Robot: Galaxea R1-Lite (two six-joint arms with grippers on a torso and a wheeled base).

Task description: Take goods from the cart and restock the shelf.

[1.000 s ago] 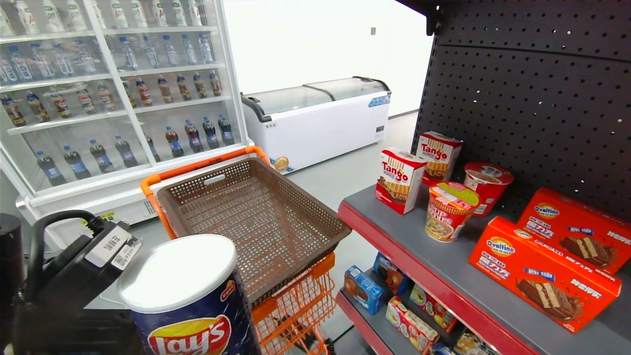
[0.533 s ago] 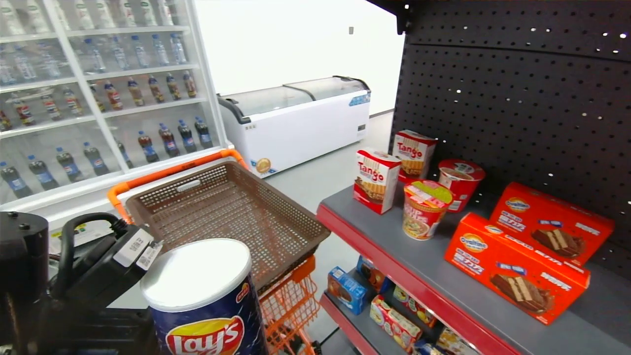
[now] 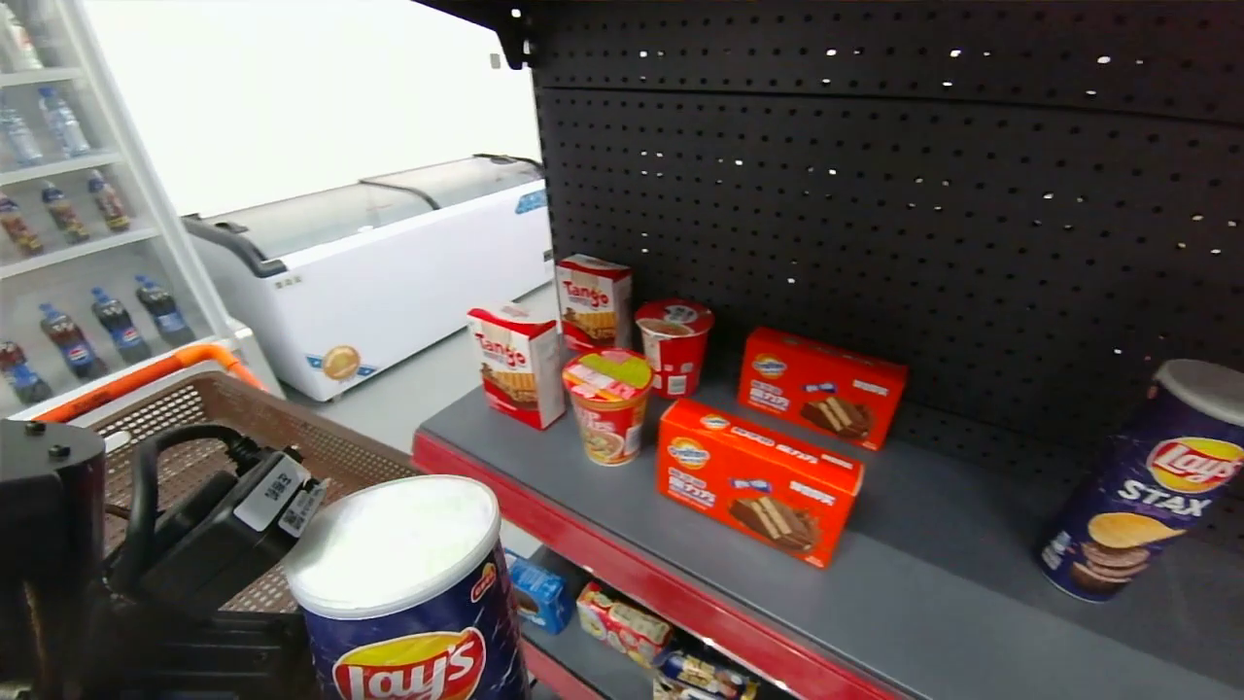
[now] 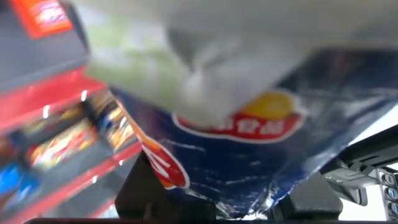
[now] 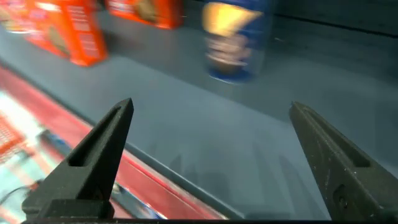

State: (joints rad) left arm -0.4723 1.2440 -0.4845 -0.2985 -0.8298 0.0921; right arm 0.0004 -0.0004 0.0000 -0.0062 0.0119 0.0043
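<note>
The left gripper (image 4: 230, 202) has its fingers clamped on a blue chip can (image 3: 403, 593) — upright, lid up, by the cart basket (image 3: 292, 442) and just short of the shelf (image 3: 914, 593) — while the right gripper (image 5: 211, 106) hangs spread wide, holding nothing, over the shelf near a second can (image 3: 1142, 481).

Bright diffuse light blows out the wall (image 3: 292, 97), glares on the chips can (image 3: 403, 583), and softly shadows the shelf (image 3: 923, 583).
</note>
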